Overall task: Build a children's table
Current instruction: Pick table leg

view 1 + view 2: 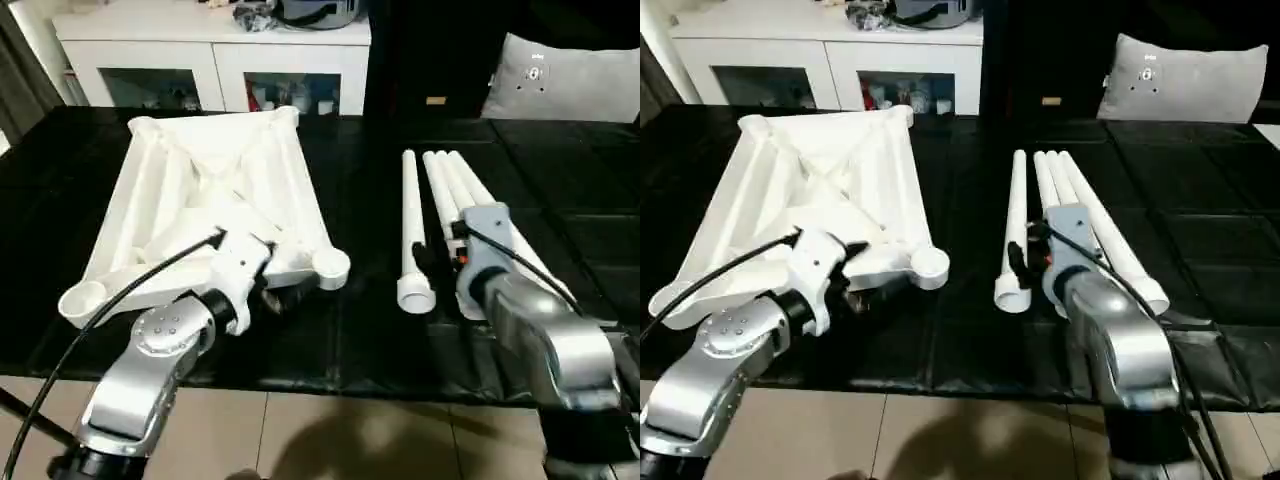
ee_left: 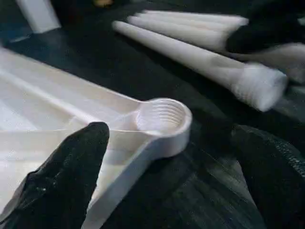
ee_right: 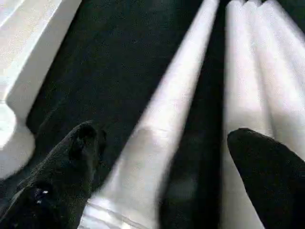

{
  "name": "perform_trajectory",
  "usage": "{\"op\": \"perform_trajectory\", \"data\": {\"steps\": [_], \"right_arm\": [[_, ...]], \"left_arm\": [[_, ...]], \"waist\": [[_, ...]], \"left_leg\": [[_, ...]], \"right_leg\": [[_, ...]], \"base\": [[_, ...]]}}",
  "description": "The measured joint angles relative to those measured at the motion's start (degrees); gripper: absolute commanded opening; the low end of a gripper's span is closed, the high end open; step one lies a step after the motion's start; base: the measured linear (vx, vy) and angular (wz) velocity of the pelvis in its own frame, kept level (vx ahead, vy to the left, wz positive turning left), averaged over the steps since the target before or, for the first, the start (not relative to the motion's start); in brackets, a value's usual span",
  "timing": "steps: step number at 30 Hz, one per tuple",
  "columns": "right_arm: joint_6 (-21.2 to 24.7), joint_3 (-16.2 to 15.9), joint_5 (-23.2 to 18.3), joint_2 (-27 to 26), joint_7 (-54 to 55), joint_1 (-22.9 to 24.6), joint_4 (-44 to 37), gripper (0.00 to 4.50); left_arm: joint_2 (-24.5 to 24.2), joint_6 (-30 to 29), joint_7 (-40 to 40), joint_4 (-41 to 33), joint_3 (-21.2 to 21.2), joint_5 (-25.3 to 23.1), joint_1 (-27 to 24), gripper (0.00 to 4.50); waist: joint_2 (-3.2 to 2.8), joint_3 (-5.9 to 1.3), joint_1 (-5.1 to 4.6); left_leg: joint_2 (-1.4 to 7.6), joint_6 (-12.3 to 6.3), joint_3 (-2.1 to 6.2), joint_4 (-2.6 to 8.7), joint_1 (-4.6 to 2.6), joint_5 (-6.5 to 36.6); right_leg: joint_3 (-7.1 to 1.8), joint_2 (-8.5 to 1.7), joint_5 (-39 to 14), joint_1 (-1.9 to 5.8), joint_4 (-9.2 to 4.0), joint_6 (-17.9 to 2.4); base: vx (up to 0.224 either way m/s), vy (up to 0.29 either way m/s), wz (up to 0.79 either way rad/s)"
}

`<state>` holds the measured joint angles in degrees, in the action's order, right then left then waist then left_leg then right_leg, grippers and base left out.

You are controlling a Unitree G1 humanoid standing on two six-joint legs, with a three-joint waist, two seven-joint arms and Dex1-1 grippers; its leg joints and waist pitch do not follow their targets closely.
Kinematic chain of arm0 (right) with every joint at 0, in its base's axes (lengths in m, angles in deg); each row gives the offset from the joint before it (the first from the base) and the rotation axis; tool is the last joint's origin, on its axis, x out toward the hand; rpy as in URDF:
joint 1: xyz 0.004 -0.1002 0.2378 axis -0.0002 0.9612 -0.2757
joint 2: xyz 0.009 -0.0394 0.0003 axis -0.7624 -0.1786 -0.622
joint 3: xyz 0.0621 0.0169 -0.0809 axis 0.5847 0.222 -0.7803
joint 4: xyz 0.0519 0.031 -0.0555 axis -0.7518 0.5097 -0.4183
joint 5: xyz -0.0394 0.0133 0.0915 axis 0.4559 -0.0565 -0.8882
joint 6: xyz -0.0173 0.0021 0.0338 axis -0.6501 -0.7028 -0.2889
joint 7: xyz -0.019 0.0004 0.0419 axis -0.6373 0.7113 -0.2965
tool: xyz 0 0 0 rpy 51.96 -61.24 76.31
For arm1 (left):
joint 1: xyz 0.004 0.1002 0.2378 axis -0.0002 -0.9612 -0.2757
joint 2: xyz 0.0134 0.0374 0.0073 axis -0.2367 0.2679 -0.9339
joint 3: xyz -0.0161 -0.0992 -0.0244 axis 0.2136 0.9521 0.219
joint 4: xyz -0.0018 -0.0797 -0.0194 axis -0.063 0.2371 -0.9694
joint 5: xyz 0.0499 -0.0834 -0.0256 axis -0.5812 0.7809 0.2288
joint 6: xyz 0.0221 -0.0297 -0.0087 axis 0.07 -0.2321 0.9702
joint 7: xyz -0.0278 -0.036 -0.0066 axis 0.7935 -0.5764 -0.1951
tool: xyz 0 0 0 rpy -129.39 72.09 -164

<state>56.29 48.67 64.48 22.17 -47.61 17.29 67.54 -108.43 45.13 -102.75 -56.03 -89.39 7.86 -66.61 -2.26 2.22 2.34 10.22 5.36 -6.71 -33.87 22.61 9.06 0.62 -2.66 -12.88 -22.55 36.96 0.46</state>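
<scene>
With the table top point(image 1: 215, 205) lying ribs-up on the black tabletop point(image 1: 360, 330) and both hands released, the right hand point(image 3: 162, 167) straddles the nearest leg point(image 1: 411, 225) — closing on it comes next — while the left hand point(image 2: 167, 171) hovers by a corner socket point(image 2: 159, 117)

Black work surface point(image 1: 350, 340) before me. On it, at my left: 1 white table top point(image 1: 215, 200), lying ribbed underside up. At my right, well apart from it: 4 white legs point(image 1: 440, 200), side by side.
</scene>
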Motion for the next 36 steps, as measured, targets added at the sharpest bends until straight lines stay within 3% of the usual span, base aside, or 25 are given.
{"op": "perform_trajectory", "data": {"steps": [6, 8, 13, 20, 27, 36], "right_arm": [[4.91, -0.51, 1.10, -1.27, 0.86, -11.68, 14.38, 4.50], [6.16, 0.13, 1.84, -1.59, 2.24, -13.47, 17.34, 4.50], [6.46, 1.30, 1.30, -2.91, 2.24, -15.52, 23.40, 4.33], [6.07, 3.10, -0.44, -3.23, -1.10, -19.33, 33.39, 3.66], [6.02, 4.89, -1.11, -2.91, -2.24, -21.18, 37.28, 3.08], [5.74, 5.61, -1.28, -2.38, -3.70, -21.93, 39.05, 2.34]], "left_arm": [[-3.88, -1.71, -6.85, -1.04, -2.99, 2.34, 1.54, 4.50], [-3.99, -2.03, -7.57, -1.26, -3.20, 2.75, 1.55, 4.50], [-4.26, -2.40, -8.11, -1.26, -3.22, 2.77, 1.55, 4.50], [-4.96, -3.11, -8.49, -1.35, -3.65, 3.21, 1.56, 4.50], [-5.18, -3.19, -8.94, -1.43, -3.69, 3.20, 1.56, 4.50], [-5.15, -1.90, -9.11, 0.30, -4.62, 3.09, 1.69, 4.50]], "waist": [[-0.06, 0.05, -0.39], [0.00, 0.08, -0.19], [0.04, 0.10, -0.14], [0.09, 0.12, -0.15], [0.19, 0.14, 0.05], [0.18, 0.14, 0.29]], "left_leg": [[-0.19, -0.09, -0.51, -0.06, 0.06, 0.04], [-0.12, -0.09, -0.57, -0.04, 0.06, 0.04], [-0.03, -0.12, -0.71, -0.04, 0.10, 0.02], [0.10, -0.20, -0.93, -0.04, 0.10, -0.04], [0.46, -0.29, -1.59, -0.07, 0.05, -0.10], [0.57, -0.29, -1.70, -0.07, 0.01, -0.10]], "right_leg": [[-0.02, -0.31, 0.06, -0.05, 0.02, -0.04], [0.05, -0.31, 0.04, -0.03, 0.02, -0.01], [0.03, -0.30, 0.04, -0.07, 0.02, 0.00], [0.04, -0.30, 0.04, -0.08, 0.05, 0.00], [0.02, -0.32, 0.04, -0.07, 0.04, -0.01], [0.04, -0.31, 0.04, -0.04, 0.04, 0.00]], "base": [[0.000, 0.000, 0.00], [0.000, 0.000, 0.00], [0.000, 0.000, 0.00], [0.000, 0.000, 0.00], [0.000, 0.000, 0.00], [0.000, 0.000, 0.00]]}}
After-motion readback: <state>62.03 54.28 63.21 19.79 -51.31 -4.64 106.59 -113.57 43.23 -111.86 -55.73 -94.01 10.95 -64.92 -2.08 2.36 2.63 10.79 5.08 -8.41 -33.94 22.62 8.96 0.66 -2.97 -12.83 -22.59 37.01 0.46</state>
